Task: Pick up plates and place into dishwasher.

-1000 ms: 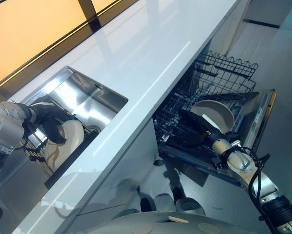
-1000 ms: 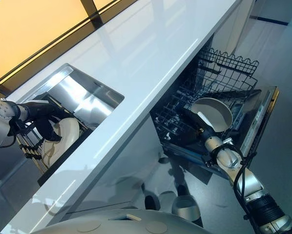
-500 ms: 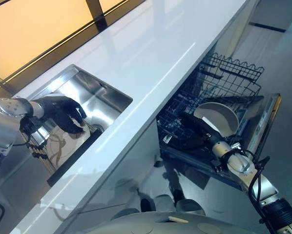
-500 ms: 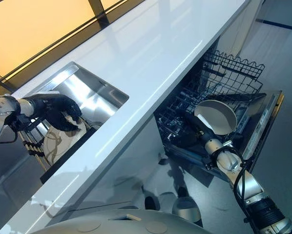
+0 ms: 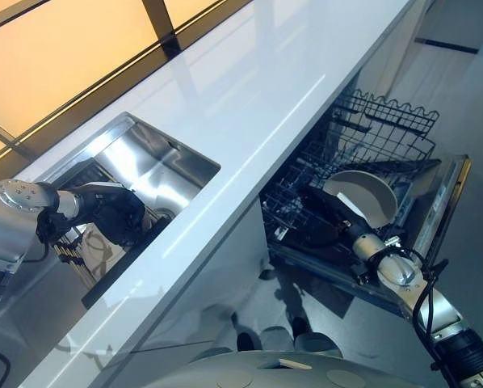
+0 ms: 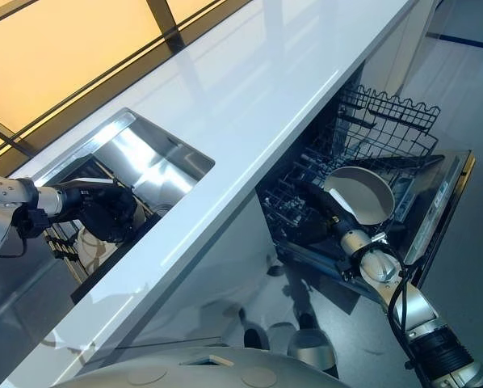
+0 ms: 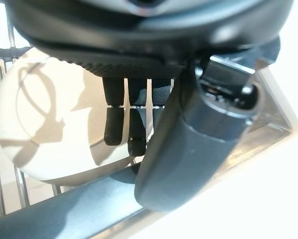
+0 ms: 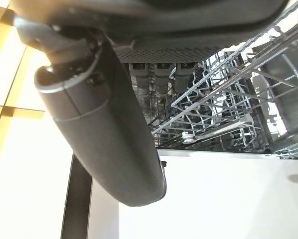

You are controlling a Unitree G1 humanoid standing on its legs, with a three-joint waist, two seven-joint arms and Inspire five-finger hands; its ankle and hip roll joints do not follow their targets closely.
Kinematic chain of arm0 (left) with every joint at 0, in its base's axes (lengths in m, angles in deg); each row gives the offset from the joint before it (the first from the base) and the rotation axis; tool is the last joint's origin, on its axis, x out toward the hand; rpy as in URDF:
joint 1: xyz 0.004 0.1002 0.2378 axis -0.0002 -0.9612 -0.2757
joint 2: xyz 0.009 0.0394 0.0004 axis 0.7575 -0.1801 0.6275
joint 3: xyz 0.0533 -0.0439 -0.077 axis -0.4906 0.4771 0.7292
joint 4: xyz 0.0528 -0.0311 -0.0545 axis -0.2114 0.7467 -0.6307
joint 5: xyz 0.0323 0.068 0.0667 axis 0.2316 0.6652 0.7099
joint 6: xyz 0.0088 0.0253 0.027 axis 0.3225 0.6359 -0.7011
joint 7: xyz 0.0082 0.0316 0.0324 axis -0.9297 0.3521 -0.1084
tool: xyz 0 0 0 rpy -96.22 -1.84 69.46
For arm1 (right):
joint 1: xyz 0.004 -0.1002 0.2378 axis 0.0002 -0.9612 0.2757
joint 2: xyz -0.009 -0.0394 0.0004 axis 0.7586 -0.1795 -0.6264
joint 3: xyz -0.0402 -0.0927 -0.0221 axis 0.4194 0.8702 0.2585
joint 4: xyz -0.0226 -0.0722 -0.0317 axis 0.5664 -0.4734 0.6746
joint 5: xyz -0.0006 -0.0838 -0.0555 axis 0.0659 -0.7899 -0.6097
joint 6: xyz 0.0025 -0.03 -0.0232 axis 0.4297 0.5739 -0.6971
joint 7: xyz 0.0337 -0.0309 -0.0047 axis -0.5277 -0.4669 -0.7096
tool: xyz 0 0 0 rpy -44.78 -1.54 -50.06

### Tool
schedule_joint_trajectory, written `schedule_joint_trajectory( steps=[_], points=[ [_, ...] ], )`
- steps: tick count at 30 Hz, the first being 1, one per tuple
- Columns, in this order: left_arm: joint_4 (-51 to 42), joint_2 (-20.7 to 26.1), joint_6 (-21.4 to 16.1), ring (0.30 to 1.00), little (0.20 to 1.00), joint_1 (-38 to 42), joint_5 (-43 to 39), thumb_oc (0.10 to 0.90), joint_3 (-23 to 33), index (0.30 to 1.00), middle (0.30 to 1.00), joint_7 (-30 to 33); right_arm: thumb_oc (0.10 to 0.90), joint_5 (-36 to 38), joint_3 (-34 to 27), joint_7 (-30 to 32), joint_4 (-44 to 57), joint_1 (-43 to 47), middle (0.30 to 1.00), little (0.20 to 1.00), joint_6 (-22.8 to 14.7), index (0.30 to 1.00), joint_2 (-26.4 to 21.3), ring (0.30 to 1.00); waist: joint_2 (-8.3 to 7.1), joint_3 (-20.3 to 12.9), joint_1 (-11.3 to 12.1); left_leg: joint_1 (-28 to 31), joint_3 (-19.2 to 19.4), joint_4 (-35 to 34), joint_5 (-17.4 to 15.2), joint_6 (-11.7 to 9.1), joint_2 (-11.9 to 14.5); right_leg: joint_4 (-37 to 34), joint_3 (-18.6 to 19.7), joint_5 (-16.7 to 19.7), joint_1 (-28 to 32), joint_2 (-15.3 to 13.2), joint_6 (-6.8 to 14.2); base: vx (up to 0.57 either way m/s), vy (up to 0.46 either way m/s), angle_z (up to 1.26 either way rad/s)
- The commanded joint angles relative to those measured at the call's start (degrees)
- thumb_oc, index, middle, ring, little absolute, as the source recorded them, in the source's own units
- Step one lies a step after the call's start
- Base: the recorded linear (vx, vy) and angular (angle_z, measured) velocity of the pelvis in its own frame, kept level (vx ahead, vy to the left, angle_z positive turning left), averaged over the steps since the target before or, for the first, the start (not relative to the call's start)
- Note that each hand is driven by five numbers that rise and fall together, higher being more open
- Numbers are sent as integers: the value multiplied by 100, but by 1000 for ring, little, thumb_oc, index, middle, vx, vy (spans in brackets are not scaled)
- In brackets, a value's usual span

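A white plate (image 7: pixel 44 114) with thin shadows on it leans in the wire rack (image 5: pixel 64 252) inside the steel sink (image 5: pixel 157 162). My left hand (image 5: pixel 116 214) is low in the sink and covers most of this plate; its fingers (image 7: pixel 114 124) are curled shut at the plate's edge, with the thumb beside them. A second white plate (image 5: pixel 363 194) stands on edge in the lower basket (image 6: pixel 306 212) of the open dishwasher. My right hand (image 5: pixel 326 212) reaches into that basket just left of the standing plate, fingers (image 8: pixel 159 79) straight and holding nothing.
A long white counter (image 5: pixel 249 89) runs between the sink and the dishwasher. The upper wire basket (image 5: pixel 387 129) is pulled out behind the standing plate. The dishwasher door (image 5: pixel 445 212) hangs open at the right, over grey floor.
My left hand has moved sideways across the plate's face, hiding more of the plate. The right hand stays in the basket.
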Motion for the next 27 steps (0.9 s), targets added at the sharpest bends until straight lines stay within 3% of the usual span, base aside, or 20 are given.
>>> schedule_joint_trajectory(
  steps=[1, 3, 7, 9, 15, 27],
  points=[
    [129, 254, -271, 900, 900, -578, 220, 800, -184, 900, 900, 533, 800, 150, -255, 52, 570, 644, 900, 900, -630, 900, -79, 900, -372, -221, 191, -333, -60, 63, -108, 42, -460, 257, -262, -180, -89, -53, 560, 0, 0, 0],
    [324, 320, -541, 900, 900, -482, 297, 800, -1, 900, 900, 1404, 800, 163, -247, 53, 485, 702, 900, 900, -633, 900, -43, 900, -392, -234, 226, -337, -95, 52, -101, 45, -469, 249, -273, -179, -86, -49, 555, -4, -1, 2],
    [1147, 359, -1061, 900, 900, -70, 358, 800, 293, 900, 900, 2411, 800, 102, -240, 16, 381, 786, 900, 900, -602, 900, 91, 900, -423, -255, 240, -356, -108, 50, -92, 53, -467, 251, -308, -193, -92, -50, 547, -5, -5, 3],
    [1651, 408, -1317, 900, 900, 165, 343, 800, 341, 900, 900, 2446, 800, 18, -189, 39, 334, 801, 900, 900, -618, 900, 177, 900, -422, -273, 234, -378, -109, 47, -82, 50, -462, 257, -316, -191, -111, -50, 544, 0, 0, 0],
    [2495, 570, -1633, 900, 900, 728, 344, 800, 38, 900, 900, 2497, 800, -56, -76, 12, 249, 855, 900, 900, -682, 900, 208, 900, -388, -264, 174, -377, -73, 39, -90, 44, -451, 312, -316, -200, -160, -55, 552, 16, -4, 9],
    [2876, 447, -1561, 900, 900, 1261, 458, 800, -571, 900, 900, 2584, 800, -11, 102, -66, 230, 810, 900, 900, -613, 900, 247, 900, -346, -190, 21, -357, 19, 59, -131, 43, -447, 396, -235, -245, -216, -43, 569, 53, -11, 1]
  ],
)
